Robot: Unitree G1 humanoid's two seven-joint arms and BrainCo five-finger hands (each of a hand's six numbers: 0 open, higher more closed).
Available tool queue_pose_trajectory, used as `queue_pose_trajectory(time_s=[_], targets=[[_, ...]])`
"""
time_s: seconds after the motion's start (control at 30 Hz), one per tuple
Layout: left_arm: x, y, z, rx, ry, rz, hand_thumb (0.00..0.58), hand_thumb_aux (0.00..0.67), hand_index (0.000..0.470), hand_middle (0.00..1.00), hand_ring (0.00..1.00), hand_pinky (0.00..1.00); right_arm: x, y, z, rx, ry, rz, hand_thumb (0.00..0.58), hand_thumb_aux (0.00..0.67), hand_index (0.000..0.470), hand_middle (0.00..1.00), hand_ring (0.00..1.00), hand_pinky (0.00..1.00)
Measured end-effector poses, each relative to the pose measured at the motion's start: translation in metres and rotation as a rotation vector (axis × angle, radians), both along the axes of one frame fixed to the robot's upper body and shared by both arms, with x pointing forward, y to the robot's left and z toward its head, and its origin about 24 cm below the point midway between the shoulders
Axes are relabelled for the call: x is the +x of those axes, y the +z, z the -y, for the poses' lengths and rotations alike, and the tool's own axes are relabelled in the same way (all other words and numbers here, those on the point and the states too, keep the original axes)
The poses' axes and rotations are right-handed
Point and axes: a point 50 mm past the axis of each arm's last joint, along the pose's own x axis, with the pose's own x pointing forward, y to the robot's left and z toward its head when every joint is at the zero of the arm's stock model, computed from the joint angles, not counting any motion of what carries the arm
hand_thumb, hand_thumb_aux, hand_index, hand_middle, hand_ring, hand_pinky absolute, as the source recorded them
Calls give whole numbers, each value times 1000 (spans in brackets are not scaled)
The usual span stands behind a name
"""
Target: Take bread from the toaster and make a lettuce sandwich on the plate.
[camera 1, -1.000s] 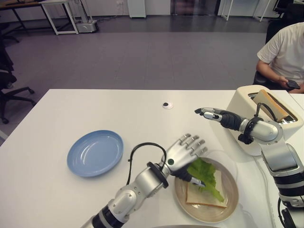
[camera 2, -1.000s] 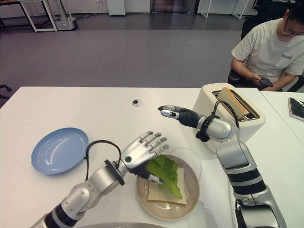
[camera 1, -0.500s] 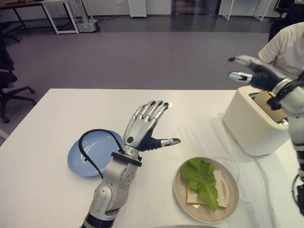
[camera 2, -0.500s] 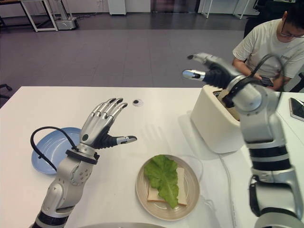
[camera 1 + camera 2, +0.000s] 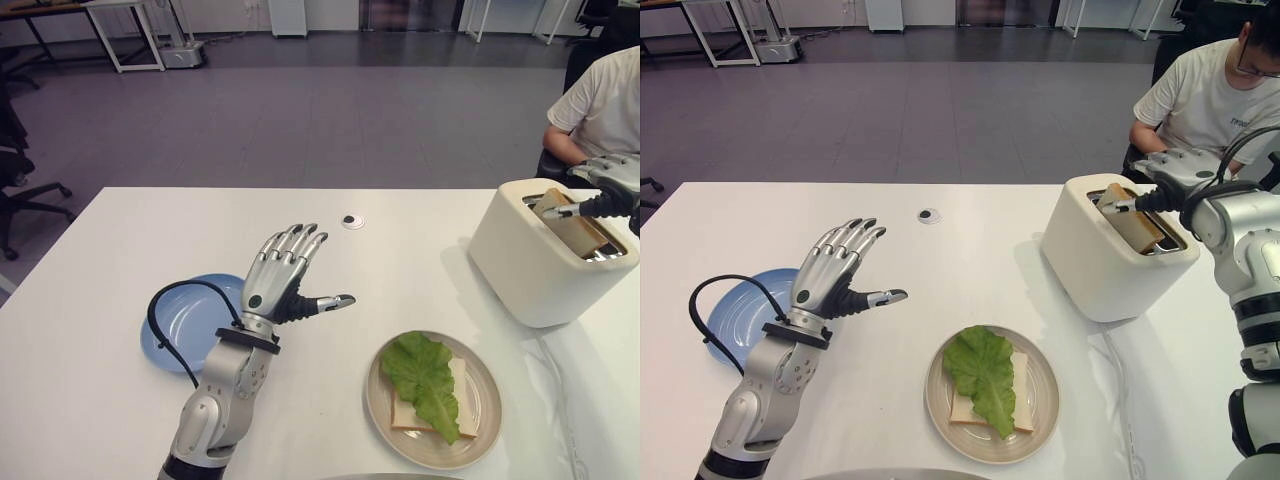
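Note:
A tan plate (image 5: 484,402) near the table's front holds a bread slice (image 5: 462,384) with a green lettuce leaf (image 5: 424,378) lying on it. At the right stands a white toaster (image 5: 538,275) with another bread slice (image 5: 1134,218) sticking up from its slot. My right hand (image 5: 1173,172) is at the toaster's top, right against that slice's upper edge. My left hand (image 5: 284,276) is raised above the table left of the plate, fingers spread, holding nothing.
A blue plate (image 5: 176,332) lies at the left, partly behind my left forearm. A small black round thing (image 5: 349,220) sits mid-table at the back. The toaster's cable (image 5: 558,400) runs along the table right of the tan plate. A person sits behind the toaster.
My left hand let go of the lettuce, lifted off the plate and drew back left. My right hand rose over the toaster, then came down onto the slice in the slot.

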Motion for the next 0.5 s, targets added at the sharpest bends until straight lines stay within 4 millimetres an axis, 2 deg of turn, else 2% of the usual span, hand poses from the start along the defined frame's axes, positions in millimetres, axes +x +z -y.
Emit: queue_pose_trajectory(time_s=[0.1, 0.27, 0.43, 0.5], targets=[[0, -1, 1, 5, 0, 0, 0, 0, 0, 0, 0, 0, 0, -10, -4, 31, 22, -52, 580, 670, 470, 0, 0, 0], [0, -3, 2, 9, -8, -10, 0, 0, 0, 0, 0, 0, -1, -11, -11, 45, 51, -48, 580, 670, 470, 0, 0, 0], [0, -4, 2, 11, -9, -7, 0, 0, 0, 0, 0, 0, 5, -9, -21, 57, 101, 41, 580, 670, 470, 0, 0, 0], [0, -4, 2, 12, -10, -8, 0, 0, 0, 0, 0, 0, 6, -3, -21, 66, 106, 91, 580, 670, 470, 0, 0, 0]])
